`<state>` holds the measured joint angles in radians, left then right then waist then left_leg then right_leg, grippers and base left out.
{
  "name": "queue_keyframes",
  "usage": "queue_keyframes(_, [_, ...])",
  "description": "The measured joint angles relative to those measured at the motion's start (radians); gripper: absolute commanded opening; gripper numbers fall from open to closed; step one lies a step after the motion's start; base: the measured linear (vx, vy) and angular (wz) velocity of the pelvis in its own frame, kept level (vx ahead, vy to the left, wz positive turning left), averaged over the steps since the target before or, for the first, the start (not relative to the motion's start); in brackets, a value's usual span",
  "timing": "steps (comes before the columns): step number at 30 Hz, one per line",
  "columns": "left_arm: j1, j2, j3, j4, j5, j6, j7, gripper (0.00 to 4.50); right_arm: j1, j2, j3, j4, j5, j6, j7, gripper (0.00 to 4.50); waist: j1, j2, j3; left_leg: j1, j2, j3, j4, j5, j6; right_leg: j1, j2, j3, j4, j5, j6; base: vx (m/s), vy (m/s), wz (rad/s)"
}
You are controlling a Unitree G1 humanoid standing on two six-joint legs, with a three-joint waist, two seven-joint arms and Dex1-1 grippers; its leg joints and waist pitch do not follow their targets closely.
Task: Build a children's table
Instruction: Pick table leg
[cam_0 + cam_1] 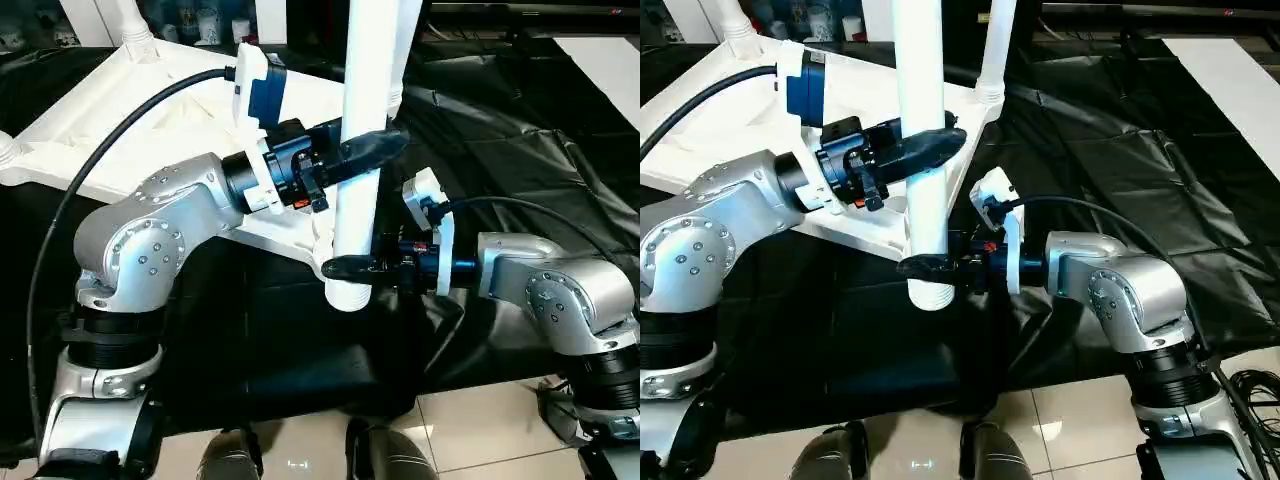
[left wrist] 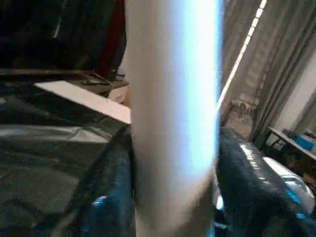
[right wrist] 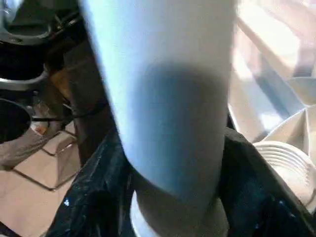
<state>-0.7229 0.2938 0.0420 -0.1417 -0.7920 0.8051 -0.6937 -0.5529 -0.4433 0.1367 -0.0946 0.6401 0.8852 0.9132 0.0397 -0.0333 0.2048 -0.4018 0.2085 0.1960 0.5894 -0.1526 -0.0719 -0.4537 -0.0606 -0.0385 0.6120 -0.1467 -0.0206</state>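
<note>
Black sheet (image 1: 520, 150) under tabletop (image 1: 150, 130); L gripper (image 1: 365, 150), R gripper (image 1: 350, 266) clamp leg (image 1: 365, 90).

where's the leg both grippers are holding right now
The leg stands upright at the centre of the left eye view, just in front of the tabletop's near corner, with the left gripper clamped above the right gripper.

Head pair: both eyes look forward and down over the forearms, sharing the upright leg (image 1: 366, 120) and tabletop (image 1: 730, 120).
Left wrist: pressed close to the leg, facing curtains.
Right wrist: close on the leg's lower end, facing the floor.
</note>
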Motion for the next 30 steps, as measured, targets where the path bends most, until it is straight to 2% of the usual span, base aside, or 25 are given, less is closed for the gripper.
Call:
queue_keyframes(2, [0.0, -0.022, 0.025, 0.003, -0.013, -0.009, 0.014, 2.85, 0.0, 0.004, -0.024, 0.009, 0.0, -0.003, -0.012, 1.98, 0.001, 0.0, 0.0, 0.0, 0.0, 0.0, 0.0, 0.0, 0.0, 0.0, 0.0, 0.0, 0.0, 0.0, 0.0, 0.0, 0.0, 0.0])
queue_keyframes(4, [0.0, -0.054, 0.054, 0.011, -0.03, -0.042, 0.032, 2.92, 0.002, 0.023, -0.048, 0.025, 0.001, -0.006, -0.03, 1.96, 0.002, -0.001, -0.001, 0.0, 0.0, 0.0, 0.001, 0.0, 0.0, 0.0, 0.0, 0.0, 0.0, 0.0, -0.001, 0.0, 0.0, 0.0])
queue_keyframes(7, [-0.004, -0.12, 0.156, 0.078, -0.115, -0.078, 0.078, 2.94, 0.003, 0.078, -0.103, 0.037, 0.018, -0.046, -0.085, 1.9, 0.001, -0.001, -0.001, 0.0, -0.001, 0.0, 0.002, 0.0, 0.001, 0.0, 0.0, 0.0, 0.001, 0.001, -0.002, 0.0, 0.0, 0.0])
queue_keyframes(10, [-0.004, -0.126, 0.217, 0.117, -0.158, -0.104, 0.091, 2.94, 0.003, 0.086, -0.137, 0.038, 0.02, -0.07, -0.115, 1.89, 0.003, -0.002, -0.001, 0.0, -0.001, 0.0, 0.002, 0.0, 0.001, 0.0, 0.0, 0.0, 0.0, 0.001, -0.002, 0.0, 0.0, 0.0])
queue_keyframes(12, [-0.006, -0.098, 0.232, 0.149, -0.162, -0.117, 0.066, 2.94, 0.005, 0.097, -0.154, 0.039, 0.014, -0.102, -0.149, 1.89, 0.003, -0.001, -0.001, 0.0, -0.001, 0.0, 0.002, 0.001, 0.001, 0.0, 0.0, 0.0, 0.0, 0.001, -0.002, 0.0, 0.0, 0.0])
queue_keyframes(15, [-0.001, 0.059, 0.132, 0.187, 0.016, -0.177, -0.03, 2.94, 0.02, 0.075, -0.162, 0.04, -0.051, -0.167, -0.187, 1.89, 0.004, -0.001, -0.001, 0.0, 0.0, -0.001, 0.001, 0.001, 0.001, 0.0, 0.001, 0.0, -0.001, 0.001, 0.0, 0.0, 0.0, 0.0])
queue_keyframes(16, [0.011, 0.123, 0.063, 0.193, 0.108, -0.218, -0.076, 2.94, 0.033, 0.062, -0.169, 0.04, -0.067, -0.181, -0.188, 1.89, 0.006, 0.0, -0.001, 0.0, 0.0, -0.002, 0.001, 0.001, 0.001, 0.0, 0.001, 0.0, -0.001, 0.001, 0.0, 0.0, 0.0, 0.0])
queue_keyframes(18, [0.017, 0.145, 0.003, 0.217, 0.189, -0.244, -0.089, 2.94, 0.057, 0.044, -0.171, 0.035, -0.07, -0.185, -0.18, 1.89, 0.013, 0.001, -0.001, 0.0, 0.0, -0.001, 0.0, 0.0, 0.001, 0.0, 0.0, 0.0, -0.002, 0.001, 0.0, 0.0, 0.0, 0.0])
queue_keyframes(19, [0.014, 0.119, -0.008, 0.236, 0.215, -0.248, -0.057, 2.94, 0.068, 0.039, -0.166, 0.028, -0.071, -0.184, -0.169, 1.89, 0.019, 0.001, -0.001, -0.001, 0.0, -0.001, 0.0, 0.0, 0.0, 0.0, -0.001, 0.0, -0.002, 0.001, 0.0, 0.0, 0.0, 0.0])
queue_keyframes(20, [0.014, 0.112, -0.014, 0.24, 0.224, -0.249, -0.044, 2.94, 0.07, 0.039, -0.162, 0.022, -0.071, -0.184, -0.163, 1.89, 0.019, 0.001, 0.0, -0.001, 0.0, -0.001, 0.0, 0.0, 0.0, 0.0, -0.001, 0.0, -0.002, 0.001, -0.001, 0.0, 0.0, 0.0])
queue_keyframes(22, [0.009, 0.122, -0.073, 0.23, 0.256, -0.249, -0.034, 2.94, 0.069, 0.041, -0.158, -0.007, -0.061, -0.177, -0.154, 1.89, 0.019, 0.002, 0.0, -0.001, 0.0, -0.001, 0.0, 0.0, 0.0, 0.0, 0.0, 0.0, -0.001, 0.001, -0.001, 0.0, 0.0, 0.0])
queue_keyframes(25, [0.025, 0.14, -0.134, 0.147, 0.235, -0.215, -0.103, 2.94, 0.063, 0.05, -0.166, -0.015, -0.046, -0.175, -0.154, 1.89, 0.018, 0.005, 0.0, 0.001, 0.0, -0.001, 0.0, 0.0, -0.001, 0.0, 0.0, 0.0, 0.0, 0.002, -0.001, 0.0, 0.0, 0.0])
queue_keyframes(30, [0.06, 0.157, -0.183, 0.128, 0.258, -0.233, -0.171, 2.94, 0.049, 0.065, -0.167, -0.015, -0.026, -0.173, -0.161, 1.89, 0.011, 0.005, -0.001, 0.002, 0.0, -0.001, 0.0, 0.002, -0.003, 0.0, 0.001, 0.0, 0.002, 0.002, -0.002, 0.0, 0.0, 0.0])
